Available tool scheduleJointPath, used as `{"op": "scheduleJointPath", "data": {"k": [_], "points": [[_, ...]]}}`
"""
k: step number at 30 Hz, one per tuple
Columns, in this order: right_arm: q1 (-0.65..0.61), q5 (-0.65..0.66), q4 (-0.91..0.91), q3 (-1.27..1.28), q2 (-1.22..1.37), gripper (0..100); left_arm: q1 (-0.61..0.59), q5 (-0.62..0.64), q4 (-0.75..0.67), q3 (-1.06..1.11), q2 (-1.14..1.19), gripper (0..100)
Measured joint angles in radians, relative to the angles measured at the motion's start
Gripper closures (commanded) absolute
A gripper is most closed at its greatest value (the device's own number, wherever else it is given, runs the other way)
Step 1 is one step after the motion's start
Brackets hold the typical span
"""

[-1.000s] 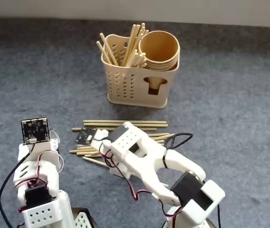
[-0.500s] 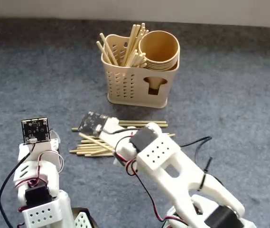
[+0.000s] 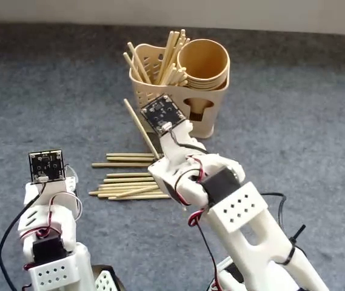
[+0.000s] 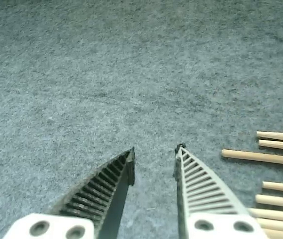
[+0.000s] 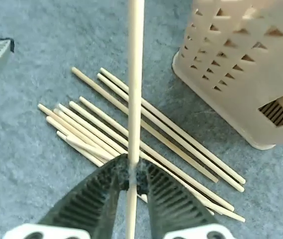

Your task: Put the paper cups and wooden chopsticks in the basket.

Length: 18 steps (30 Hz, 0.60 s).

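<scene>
Right-arm tool [image 5: 133, 175] is clenching a single wooden chopstick [image 3: 140, 128], pinching it low on its length so that most of the stick is projecting past the fingertips and slanting toward the near wall of the basket [image 3: 145, 85]. That basket is standing just beyond on the carpet [image 3: 293, 139], with the stacked paper cups [image 3: 204, 60] sitting in one compartment and a sheaf of upright sticks [image 3: 171, 51] leaning in the other. Under the raised stick, the loose chopsticks [image 3: 130, 180] are lying in a flat row. Nearby, the left tool [image 4: 155, 152] is hanging released, jaws apart, over bare carpet just beside the ends of that row.

By my reading, the step in hand is carrying this one stick to the basket and dropping it in. With so much length sticking out, the free end should be riding above the rim before the arm is travelling forward. Otherwise it is likely to be knocking the perforated wall and twisting in the pinch. From above, the tip seems apart from the wall, though that is hard to judge. Tilting the stick nearer to vertical, aiming at the stick compartment and not the cups, and releasing only once the end is sitting inside should be keeping it from bouncing out.
</scene>
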Motion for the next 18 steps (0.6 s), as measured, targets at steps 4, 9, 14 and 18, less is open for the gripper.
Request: {"op": "scheduleJointPath", "data": {"k": [4, 9, 14, 18], "points": [[0.003, -0.020, -0.003, 0.000, -0.091, 99.2, 0.000, 0.000, 0.000, 0.000, 0.000, 86], [0.012, -0.020, -0.086, 0.002, -0.233, 99.2, 0.000, 0.000, 0.000, 0.000, 0.000, 86], [0.028, -0.020, -0.215, 0.002, -0.301, 99.2, 0.000, 0.000, 0.000, 0.000, 0.000, 86], [0.029, -0.020, -0.365, 0.002, -0.295, 99.2, 0.000, 0.000, 0.000, 0.000, 0.000, 86]]}}
